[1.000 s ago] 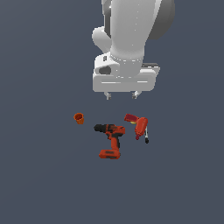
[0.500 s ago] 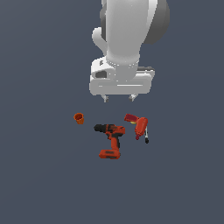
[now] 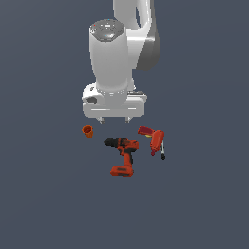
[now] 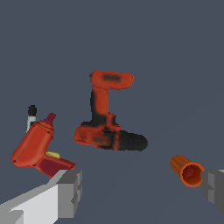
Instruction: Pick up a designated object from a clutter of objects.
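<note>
We hold our gripper [image 3: 114,118] above the worktop [image 3: 48,204] with its jaws spread wide and nothing between them, ready to straddle the small orange-red cup [image 3: 87,131]. That cup stands upright, apart from the drill [image 3: 122,153] and the red tool [image 3: 155,142], so we judge a sideways shift toward it comes next.

White arm hangs vertical, wrist pointing straight down, gripper [image 3: 115,118] at its low end, holding nothing. Jaws spread wide apart; both short fingertips [image 3: 101,119] point down. In the wrist view the grey fingers [image 4: 70,192] sit far apart.
</note>
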You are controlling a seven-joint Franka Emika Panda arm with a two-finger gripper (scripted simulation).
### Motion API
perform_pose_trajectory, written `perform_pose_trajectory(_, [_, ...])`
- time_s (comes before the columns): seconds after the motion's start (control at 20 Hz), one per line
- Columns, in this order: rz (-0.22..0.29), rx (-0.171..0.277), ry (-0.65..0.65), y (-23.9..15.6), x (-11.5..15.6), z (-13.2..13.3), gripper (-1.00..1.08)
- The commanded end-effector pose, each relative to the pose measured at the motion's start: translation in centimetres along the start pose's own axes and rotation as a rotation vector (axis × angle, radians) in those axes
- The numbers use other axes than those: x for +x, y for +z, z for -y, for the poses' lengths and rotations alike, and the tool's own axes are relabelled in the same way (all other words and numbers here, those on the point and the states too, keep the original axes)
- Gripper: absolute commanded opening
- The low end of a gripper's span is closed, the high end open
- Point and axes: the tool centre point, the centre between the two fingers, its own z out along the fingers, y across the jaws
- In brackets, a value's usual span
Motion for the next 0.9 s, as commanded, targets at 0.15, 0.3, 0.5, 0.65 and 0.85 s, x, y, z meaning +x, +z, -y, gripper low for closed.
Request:
perform_pose_trajectory(0.15, [-0.004, 0.007, 0.021, 5.0, -1.6, -5.3, 1.00])
perform_pose_trajectory(0.3, [-0.006, 0.009, 0.034, 7.8, -3.0, -8.2, 1.00])
perform_pose_trajectory(0.5, [-0.009, 0.009, 0.050, 10.9, -5.1, -11.4, 1.00])
perform_pose_trajectory(0.65, [-0.010, 0.008, 0.059, 12.6, -6.5, -13.2, 1.00])
perform_pose_trajectory(0.85, [-0.011, 0.006, 0.068, 14.3, -8.1, -14.8, 1.00])
